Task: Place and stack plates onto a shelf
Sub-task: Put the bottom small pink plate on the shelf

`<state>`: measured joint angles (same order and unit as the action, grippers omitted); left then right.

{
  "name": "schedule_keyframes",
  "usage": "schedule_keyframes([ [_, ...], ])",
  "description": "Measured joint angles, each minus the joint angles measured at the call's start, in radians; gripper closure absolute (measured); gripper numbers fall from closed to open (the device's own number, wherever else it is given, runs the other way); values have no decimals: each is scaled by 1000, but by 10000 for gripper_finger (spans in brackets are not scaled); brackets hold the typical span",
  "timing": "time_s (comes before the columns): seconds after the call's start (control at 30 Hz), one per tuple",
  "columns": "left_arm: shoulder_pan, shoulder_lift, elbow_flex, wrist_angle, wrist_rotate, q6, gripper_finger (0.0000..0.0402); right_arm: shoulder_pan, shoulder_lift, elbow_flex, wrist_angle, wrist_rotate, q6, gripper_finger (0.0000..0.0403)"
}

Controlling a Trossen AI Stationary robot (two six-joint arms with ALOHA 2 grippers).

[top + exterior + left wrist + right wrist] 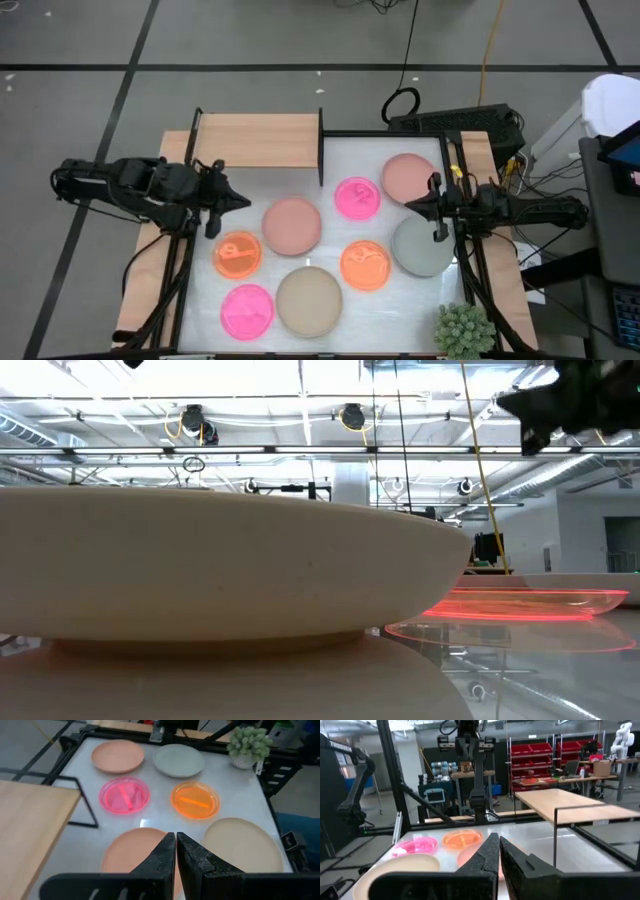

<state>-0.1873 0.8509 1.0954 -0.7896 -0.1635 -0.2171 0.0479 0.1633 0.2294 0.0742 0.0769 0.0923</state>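
Shelf (255, 140) bare at the white surface's (330, 150) far left. Eight plates (292, 224) lie spread, unstacked, across the surface. Left hand (238, 201) hovers beside the dusty-pink plate, fingers together; right hand (413, 205) likewise, above the grey plate (420, 250).

My high camera is looking straight down on my whole table (400, 150). My low one is sitting at tabletop height, pressed close against the beige plate (220, 570). My wrist cameras are facing each other across the table, both catching the shelf (30, 825).
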Motion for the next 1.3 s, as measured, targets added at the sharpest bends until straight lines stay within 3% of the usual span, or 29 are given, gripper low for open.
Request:
schedule_keyframes([
  [0.23, -33, 0, -36, 60, -22, -3, 380, 0, 241, 314, -138, 10, -76, 403],
  [0.5, -38, -10, -24, 69, -30, 28, 380, 0, 537, 839, -553, 106, -74, 403],
  [0.67, -38, -7, -24, 66, -47, 29, 380, 0, 682, 1068, -684, 105, -13, 403],
  [0.8, -38, -7, -24, 60, -47, 28, 380, 0, 746, 1118, -692, 104, -10, 403],
  [1.3, -39, -7, -24, 30, -43, -26, 380, 1, 870, 1075, -835, 76, -30, 403],
])
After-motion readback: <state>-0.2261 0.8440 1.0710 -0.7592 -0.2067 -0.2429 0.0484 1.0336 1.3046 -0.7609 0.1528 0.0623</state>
